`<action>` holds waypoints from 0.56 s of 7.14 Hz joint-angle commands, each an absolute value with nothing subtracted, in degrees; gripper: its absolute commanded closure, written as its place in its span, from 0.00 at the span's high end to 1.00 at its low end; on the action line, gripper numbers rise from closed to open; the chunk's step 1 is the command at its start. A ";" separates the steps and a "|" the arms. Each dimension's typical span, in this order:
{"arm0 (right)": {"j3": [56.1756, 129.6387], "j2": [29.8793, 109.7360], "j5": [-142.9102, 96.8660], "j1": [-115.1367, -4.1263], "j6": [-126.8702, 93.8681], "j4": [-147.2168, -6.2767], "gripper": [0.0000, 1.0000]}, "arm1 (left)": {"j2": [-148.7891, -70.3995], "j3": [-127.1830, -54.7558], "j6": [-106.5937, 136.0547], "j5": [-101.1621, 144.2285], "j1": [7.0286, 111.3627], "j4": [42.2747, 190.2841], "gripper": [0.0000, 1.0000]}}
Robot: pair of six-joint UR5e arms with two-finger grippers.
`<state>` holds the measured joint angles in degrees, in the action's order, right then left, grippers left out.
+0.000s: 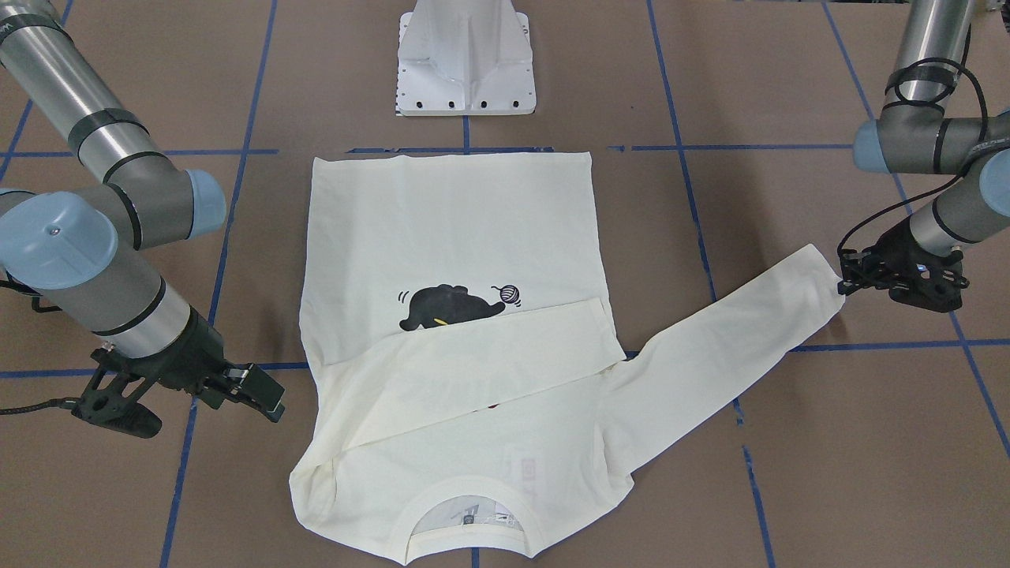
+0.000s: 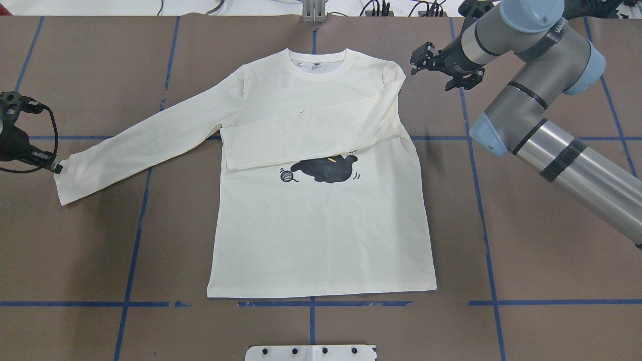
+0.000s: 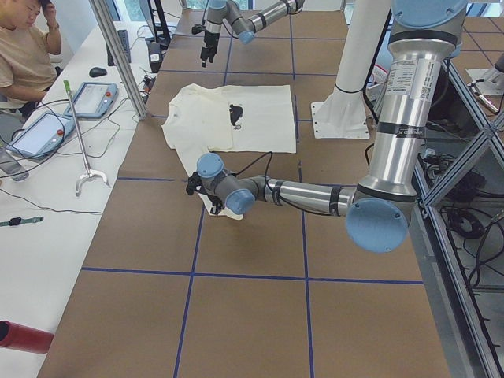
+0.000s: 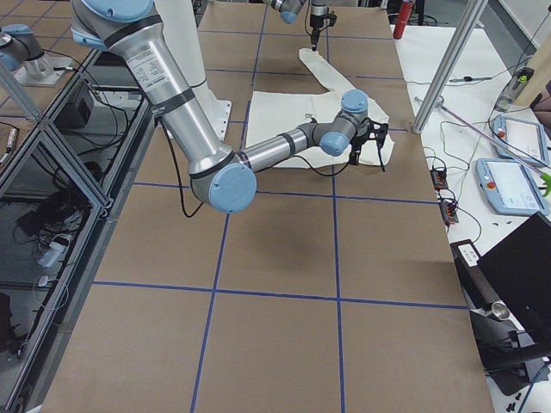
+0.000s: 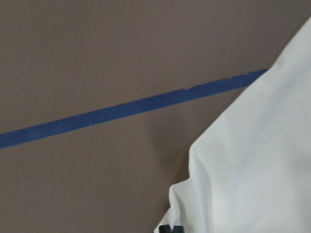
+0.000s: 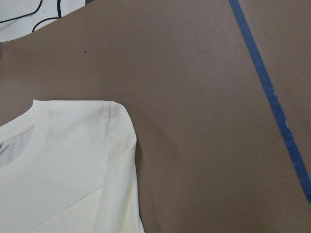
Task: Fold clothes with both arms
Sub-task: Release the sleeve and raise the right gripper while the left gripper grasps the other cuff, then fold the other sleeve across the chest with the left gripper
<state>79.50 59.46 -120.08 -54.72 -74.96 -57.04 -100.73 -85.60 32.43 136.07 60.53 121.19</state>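
1. The shirt is lying flat on the brown tabletop, print side up. The collar is on the side away from the robot and the hem is toward the white base.
2. The sleeve on the robot's right is the folded sleeve. It's laid slanting across the chest, with its end reaching the opposite edge of the body. It also covers the top bit of the black cat print.
3. The other sleeve is stretched straight out to the robot's left. It sits flat on the tabletop and runs over a blue tape line.
4. The left hand is down low, right at the cuff of that stretched sleeve. Its fingers look pinched together on the cuff's corner. In the left wrist view there's a dark fingertip with cloth bunched up against it.
5. The right hand hangs over bare tabletop just beside the shirt's shoulder on the robot's right. It's not touching the cloth, and its fingers are spread apart with nothing between them. Its wrist camera looks down on that shoulder and a bit of the collar rim.
6. In the side view, a person sits at a white desk next to the tabletop.
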 commanded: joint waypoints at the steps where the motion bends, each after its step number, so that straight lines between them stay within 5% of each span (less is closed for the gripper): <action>1: 84.45 66.32 -120.50 -56.07 -69.11 -56.95 1.00 | -114.27 -86.40 43.71 138.07 60.47 114.46 0.00; 4: 85.61 73.72 -123.48 -61.42 -55.49 -56.95 1.00 | -130.63 -84.48 66.03 137.55 56.27 114.78 0.00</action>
